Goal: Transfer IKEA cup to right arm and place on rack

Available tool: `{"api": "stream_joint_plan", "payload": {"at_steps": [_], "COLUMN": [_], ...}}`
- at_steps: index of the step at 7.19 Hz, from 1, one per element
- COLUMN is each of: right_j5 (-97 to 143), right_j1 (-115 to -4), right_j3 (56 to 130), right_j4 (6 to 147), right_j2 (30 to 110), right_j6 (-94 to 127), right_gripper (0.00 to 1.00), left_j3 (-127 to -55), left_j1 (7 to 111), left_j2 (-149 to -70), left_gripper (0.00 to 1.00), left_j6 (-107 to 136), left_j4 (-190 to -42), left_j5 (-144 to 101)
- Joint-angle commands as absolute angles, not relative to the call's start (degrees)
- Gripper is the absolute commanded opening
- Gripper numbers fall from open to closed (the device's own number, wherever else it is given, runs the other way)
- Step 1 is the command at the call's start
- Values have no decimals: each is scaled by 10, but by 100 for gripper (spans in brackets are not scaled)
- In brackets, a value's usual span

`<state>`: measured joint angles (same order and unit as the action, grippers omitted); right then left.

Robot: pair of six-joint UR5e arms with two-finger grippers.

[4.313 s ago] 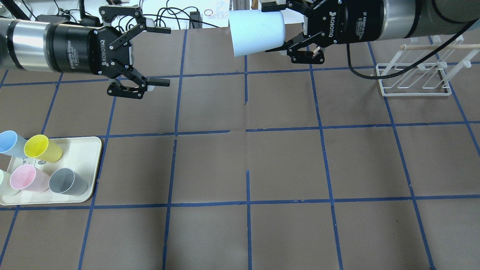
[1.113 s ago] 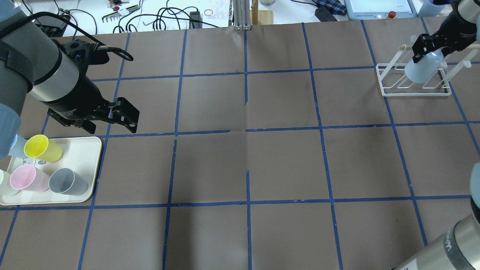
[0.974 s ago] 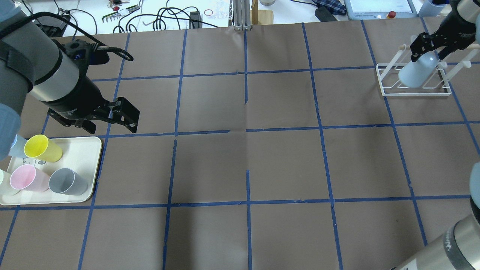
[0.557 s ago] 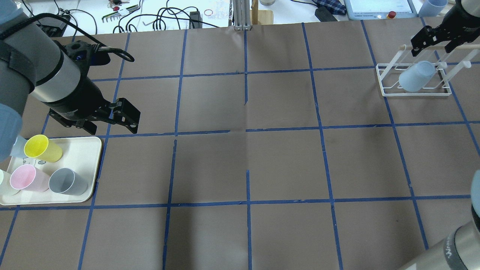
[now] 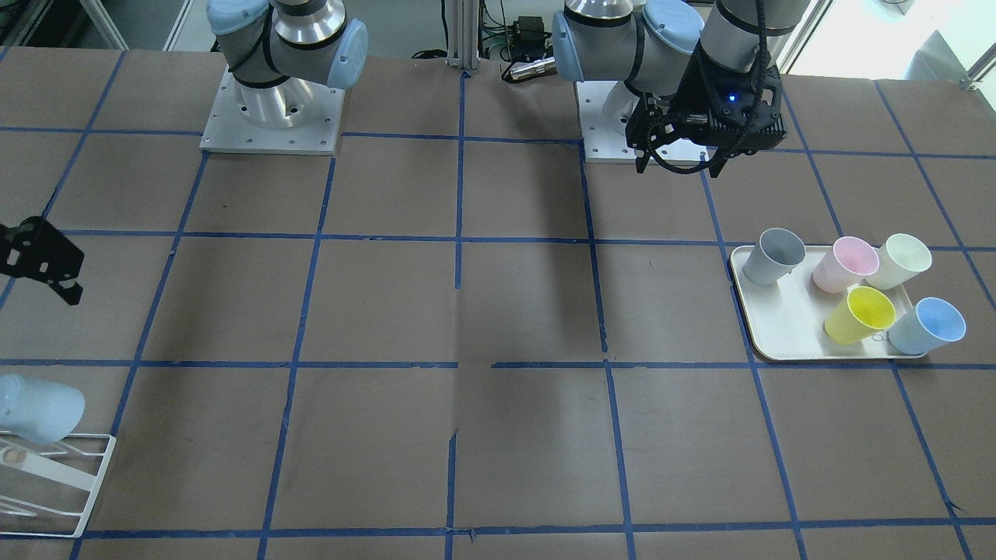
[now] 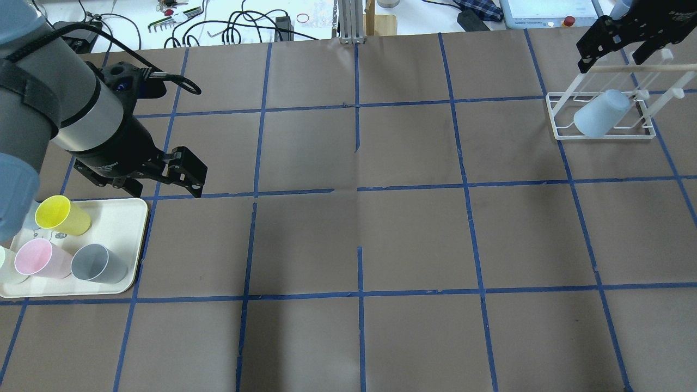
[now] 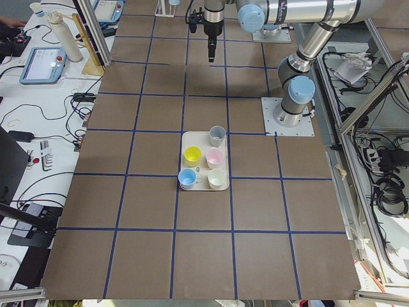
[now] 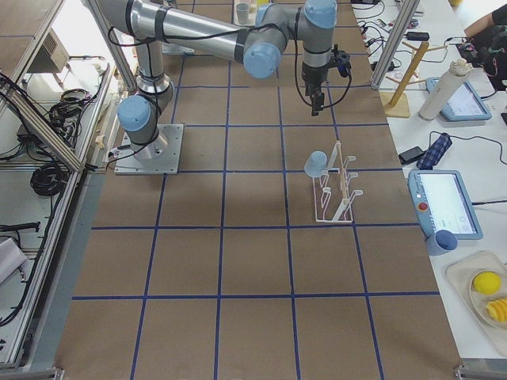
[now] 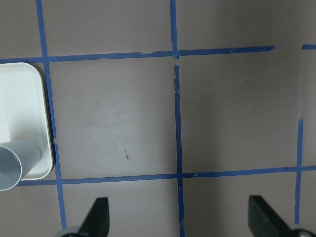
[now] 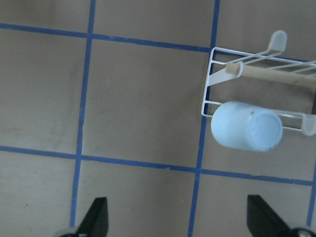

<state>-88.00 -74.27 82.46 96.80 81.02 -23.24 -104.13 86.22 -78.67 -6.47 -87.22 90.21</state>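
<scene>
The pale blue IKEA cup [image 6: 599, 114] hangs upside down and tilted on a prong of the white wire rack [image 6: 561, 133]. It also shows in the right wrist view [image 10: 246, 125], base towards the camera, and in the front view [image 5: 39, 408]. My right gripper [image 6: 618, 51] is open and empty, above and behind the rack, clear of the cup; its fingertips stand wide apart in the right wrist view [image 10: 182, 217]. My left gripper [image 6: 160, 185] is open and empty above the table, just past the tray's far corner. A second pale blue cup [image 5: 930, 325] stands on the tray.
A cream tray [image 6: 136, 218] at the left holds a yellow cup [image 6: 60, 215], a pink cup [image 6: 38, 258], a grey cup [image 6: 98, 264] and a pale one. The rack's tan wooden rod [image 6: 637, 68] runs across its top. Cables and tools lie beyond the table's far edge.
My right gripper carried the pale blue cup to the rack, let it go on a prong, and lifted away open. My left arm swung back towards the tray.
</scene>
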Motion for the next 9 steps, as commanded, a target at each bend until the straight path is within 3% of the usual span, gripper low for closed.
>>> {"api": "stream_joint_plan", "payload": {"at_steps": [1,4,9], "right_j5": [-884,-889,-882], "right_j1": [-825,-908,-914], "right_j3": [824,827,832], "right_j4": [892,863,863], "right_j2": [854,869,879], "right_j6": [-138,-23,-11], "right_gripper": [100,100,100], "left_j3": [-1038,-1040,-1037], "left_j1": [864,864,864], "left_j2": [-789,-790,-790], "left_gripper": [100,100,100], "left_j6": [-65,-65,-67], "left_j4": [-872,-872,-872], "left_j5": [906,903,900]}}
